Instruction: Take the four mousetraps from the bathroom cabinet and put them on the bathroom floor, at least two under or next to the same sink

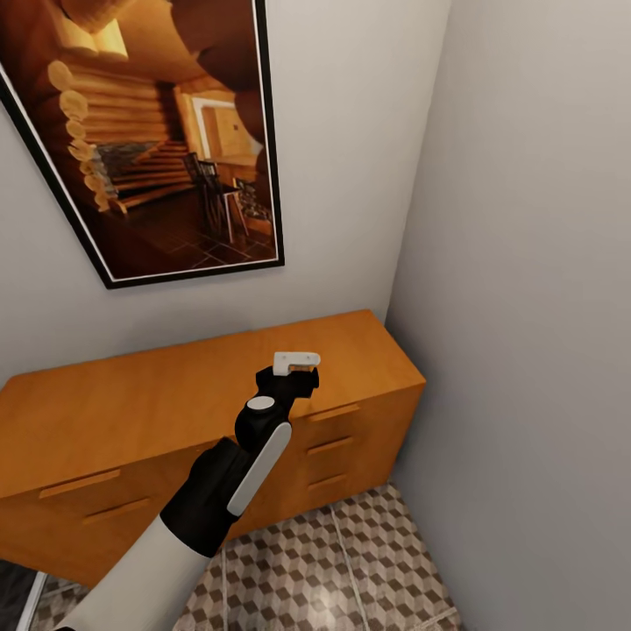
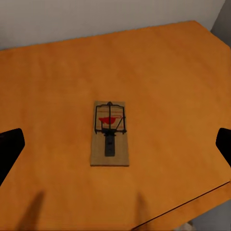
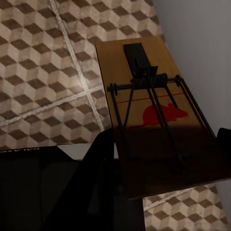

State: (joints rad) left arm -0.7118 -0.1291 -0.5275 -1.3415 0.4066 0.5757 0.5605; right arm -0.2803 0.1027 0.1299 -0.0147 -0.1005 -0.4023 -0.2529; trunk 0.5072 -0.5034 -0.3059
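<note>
Overhead, the left arm reached out over the cabinet (image 1: 175, 403), its left gripper (image 1: 296, 364) hanging above the right part of the plain orange-brown top. In the left wrist view the two dark fingertips (image 2: 9, 149) stood wide apart at the picture's edges, clamped on nothing, and between them one mousetrap (image 2: 109, 133) lay flat on the cabinet top (image 2: 159, 72), well clear of both tips. Its red bit and dark wire sat toward the wall side of the board.

In the right wrist view a second mousetrap (image 3: 159, 115) was held by the right gripper (image 3: 163, 187), a dark finger (image 3: 103, 159) pressed along one long edge and the corner of another just visible at the opposite edge. The board carried a red mouse print under its wire spring and hung above the cube-patterned bathroom floor (image 3: 48, 62), close beside a pale grey wall (image 3: 202, 33).

A framed picture (image 1: 158, 131) of a log interior hung on the far wall above the cabinet.
</note>
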